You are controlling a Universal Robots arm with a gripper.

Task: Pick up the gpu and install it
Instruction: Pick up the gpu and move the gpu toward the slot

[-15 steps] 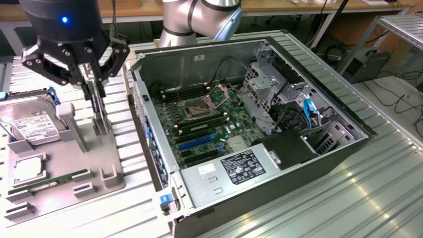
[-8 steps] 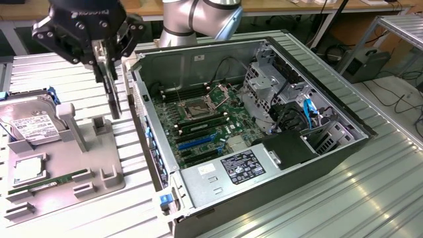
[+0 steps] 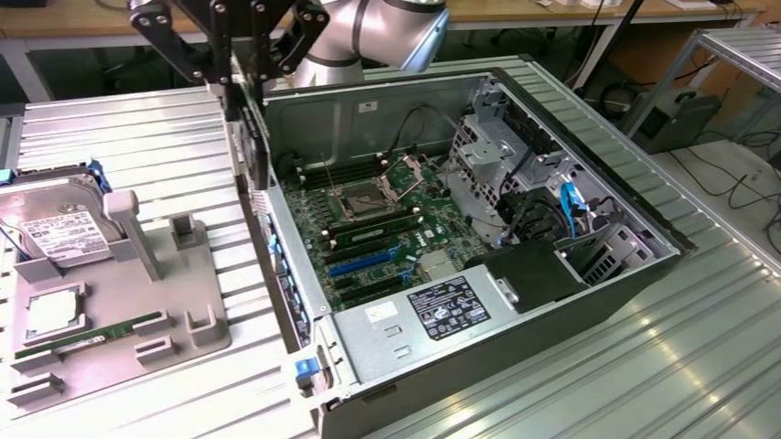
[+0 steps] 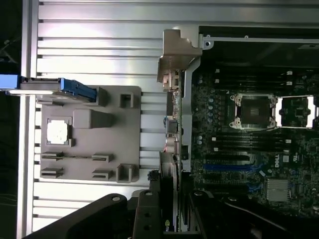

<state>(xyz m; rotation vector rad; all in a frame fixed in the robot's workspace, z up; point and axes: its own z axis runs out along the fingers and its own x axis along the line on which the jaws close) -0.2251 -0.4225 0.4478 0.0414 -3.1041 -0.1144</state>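
Observation:
The gpu [image 3: 252,137] hangs on edge from my gripper [image 3: 244,69], which is shut on it, above the open computer case's wall [image 3: 366,105] on the exterior view's left side. In the wrist view the gpu's silver end bracket [image 4: 175,64] points away from my gripper [image 4: 172,214], and the card runs back between the black fingers [image 4: 147,214]. It is lined up just outside the case wall, beside the motherboard [image 4: 239,149]. The motherboard's blue and black expansion slots [image 3: 360,265] lie open inside the case, below and to the exterior view's right of the card.
A grey fixture tray [image 3: 123,311] sits on the ribbed metal table at the exterior view's left. It holds a silver hard drive [image 3: 55,229], a CPU [image 3: 51,311] and a green RAM stick [image 3: 91,334]. Drive cages and cables [image 3: 537,210] crowd the case's far side.

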